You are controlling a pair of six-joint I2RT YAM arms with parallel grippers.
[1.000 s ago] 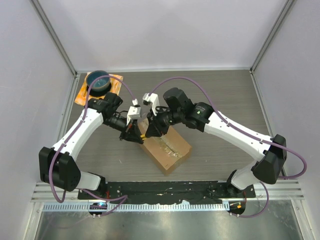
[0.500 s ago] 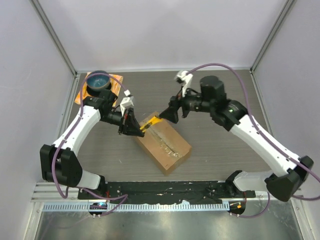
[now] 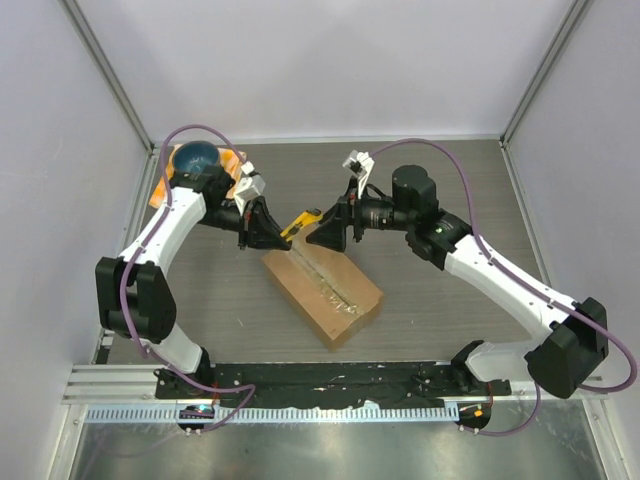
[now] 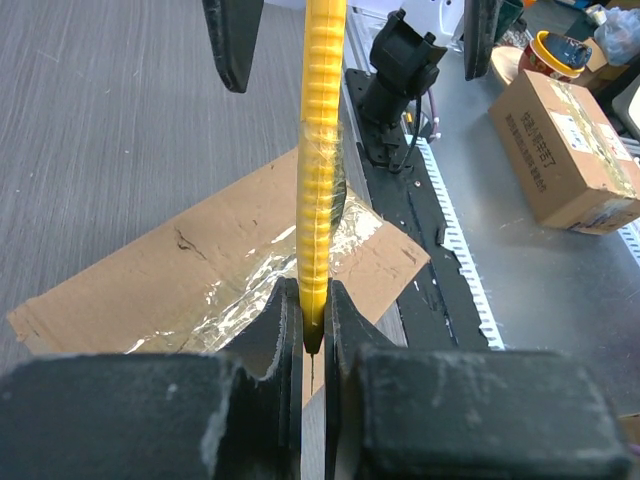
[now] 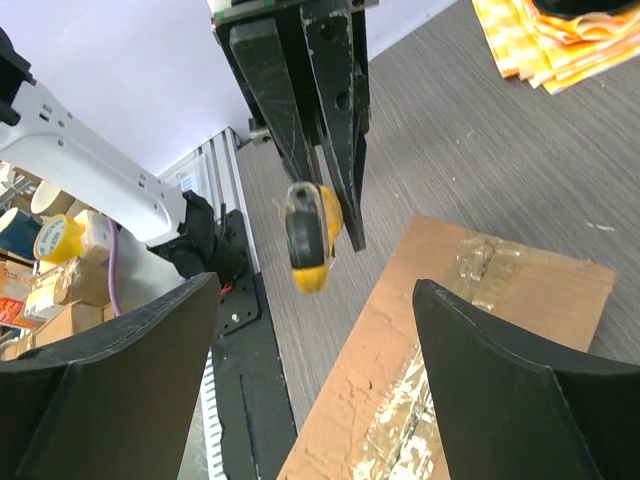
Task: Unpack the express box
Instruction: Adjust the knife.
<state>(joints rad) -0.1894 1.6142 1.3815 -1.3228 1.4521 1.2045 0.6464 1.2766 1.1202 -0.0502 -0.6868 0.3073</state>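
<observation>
The express box is a brown carton with crinkled clear tape along its top seam, lying slantwise mid-table; it also shows as the express box and the express box. My left gripper is shut on one end of a yellow utility knife, which hangs above the box's far corner. My right gripper stands wide open with nothing in it, facing the knife's free end with a gap between them.
A blue bowl sits on an orange cloth at the back left, just behind the left arm. Beyond the black rail at the near edge, another taped carton lies off the table.
My right gripper has opened, let go of the knife and drawn back to the right. My left gripper has carried the knife up and back from the box's corner.
</observation>
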